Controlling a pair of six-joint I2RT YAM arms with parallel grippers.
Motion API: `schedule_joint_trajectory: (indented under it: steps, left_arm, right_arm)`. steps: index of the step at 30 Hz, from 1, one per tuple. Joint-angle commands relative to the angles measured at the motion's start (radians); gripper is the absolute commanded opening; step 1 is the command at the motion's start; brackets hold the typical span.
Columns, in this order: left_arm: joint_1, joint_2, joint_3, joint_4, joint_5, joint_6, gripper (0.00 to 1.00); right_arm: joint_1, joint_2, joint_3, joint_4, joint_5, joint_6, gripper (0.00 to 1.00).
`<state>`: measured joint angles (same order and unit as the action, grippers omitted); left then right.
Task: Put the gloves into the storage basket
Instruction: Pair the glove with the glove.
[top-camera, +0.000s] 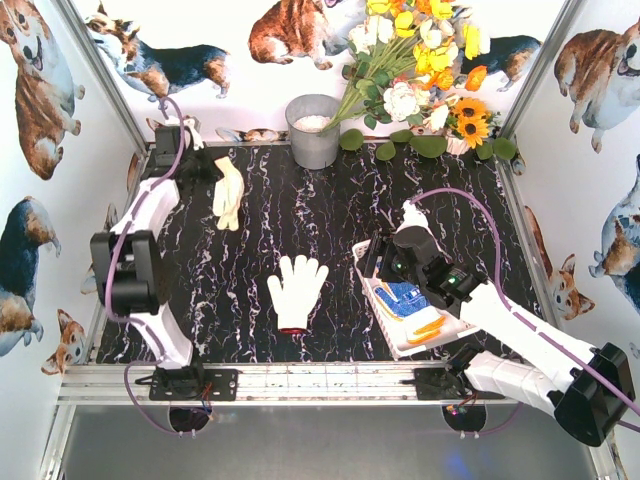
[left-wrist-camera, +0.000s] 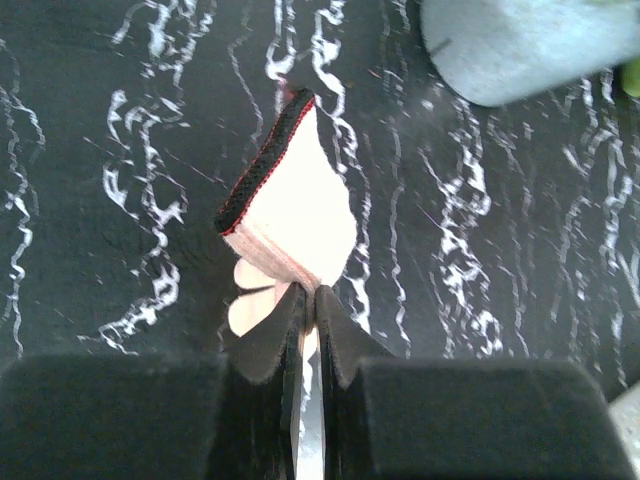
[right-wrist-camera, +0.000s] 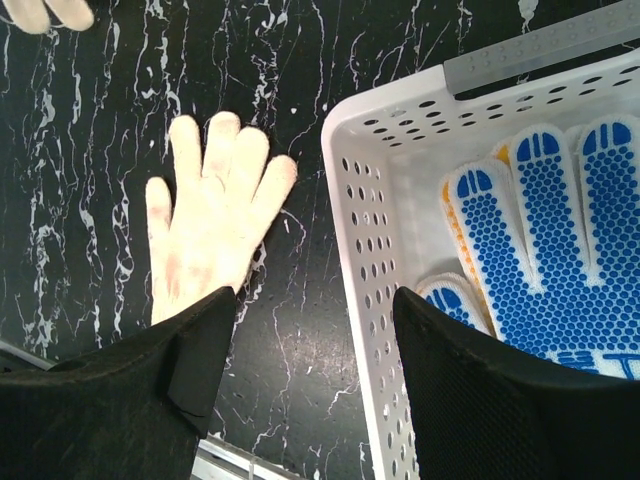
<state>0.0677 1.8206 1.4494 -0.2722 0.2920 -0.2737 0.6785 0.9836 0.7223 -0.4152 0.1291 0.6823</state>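
Cream glove pinched, apparently dangling, in the left end effector.

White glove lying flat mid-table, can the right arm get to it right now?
Probably yes: the right hand is open and empty just beside the white glove, with nothing lying between them.

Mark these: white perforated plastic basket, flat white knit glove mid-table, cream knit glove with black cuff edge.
White perforated plastic basket (right-wrist-camera: 368, 250): right wrist view, on its lattice wall.
Flat white knit glove (top-camera: 297, 292): top external view, on the palm.
Cream knit glove with black cuff edge (left-wrist-camera: 300, 215): left wrist view, mid cloth.
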Motion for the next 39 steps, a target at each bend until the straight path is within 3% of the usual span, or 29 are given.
schedule_joint_trajectory:
  steps: [1, 10, 17, 22, 28, 35, 39]
  left_arm:
    - [-0.007, -0.109, -0.094, 0.056, 0.096, -0.028, 0.00]
    - [-0.149, -0.343, -0.227, 0.023, 0.209, 0.047, 0.00]
    - [-0.369, -0.435, -0.201, -0.136, 0.152, 0.190, 0.00]
    - [-0.457, -0.503, -0.210, -0.124, 0.298, 0.179, 0.00]
    - [-0.538, -0.532, -0.193, -0.146, 0.534, 0.196, 0.00]
    - [-0.610, -0.531, -0.153, -0.207, 0.611, 0.231, 0.00]
    - [-0.634, -0.534, -0.147, -0.186, 0.645, 0.219, 0.00]
  right_arm:
    - [-0.005, -0.017, 0.031, 0.032, 0.024, -0.032, 0.67]
    - [-0.038, 0.017, 0.170, 0.038, -0.095, -0.142, 0.76]
    - [-0.186, 0.004, 0.216, 0.071, -0.377, -0.162, 0.83]
    - [-0.296, -0.007, 0.252, 0.059, -0.602, -0.169, 0.84]
    - [-0.309, 0.001, 0.300, 0.039, -0.801, -0.205, 0.86]
    - [-0.307, 0.086, 0.324, 0.122, -0.990, -0.132, 0.99]
    - [-0.293, 0.128, 0.330, 0.166, -1.043, -0.098, 1.00]
